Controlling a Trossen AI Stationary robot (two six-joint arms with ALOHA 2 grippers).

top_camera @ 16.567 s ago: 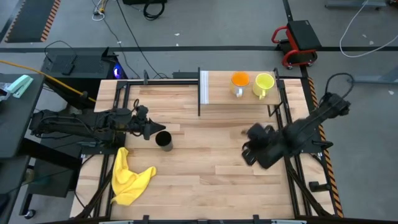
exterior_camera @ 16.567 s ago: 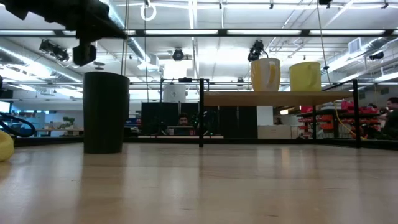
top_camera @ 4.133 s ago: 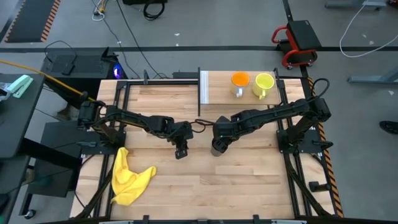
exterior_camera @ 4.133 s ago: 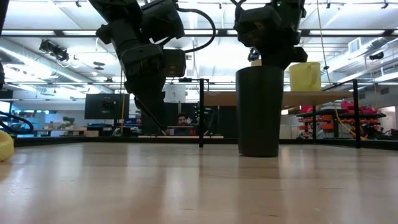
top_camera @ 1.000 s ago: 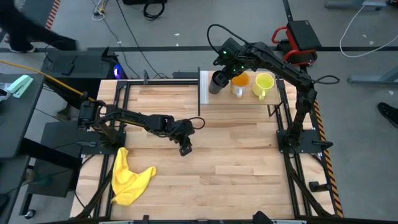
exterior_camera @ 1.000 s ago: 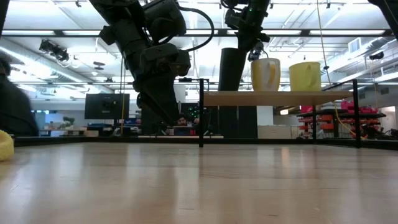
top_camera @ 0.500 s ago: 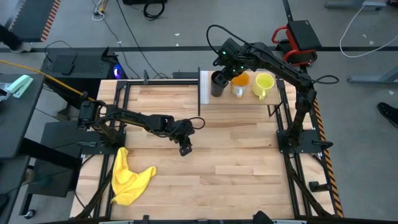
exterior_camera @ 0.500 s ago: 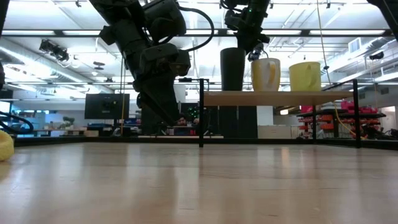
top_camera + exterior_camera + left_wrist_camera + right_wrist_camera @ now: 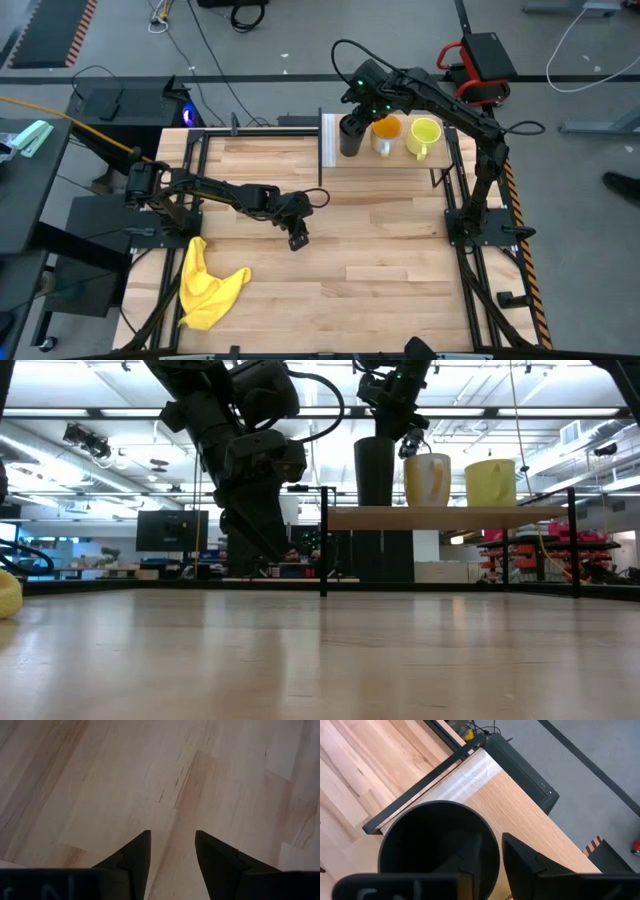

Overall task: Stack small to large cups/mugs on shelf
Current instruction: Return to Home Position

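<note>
Black against the pale board, the tumbler stands at the white end of the shelf in the high view. The orange mug is just beside it and the yellow mug comes next, all three in one row. The right hand hangs directly over the tumbler's mouth, and from here we cannot tell whether it grips or has let go. The left hand is low over the middle of the counter, well apart from the shelf. A yellow cloth lies near the counter's left edge.

In the low view we see the tumbler upright on the shelf, taller than both mugs, with the right hand reaching down to its rim.

In the left wrist view the left hand is released, its fingers spread over bare wood with nothing between them.

In the right wrist view we look down into the tumbler, which stands on the shelf. The right hand's hold is unclear to us here too.
</note>
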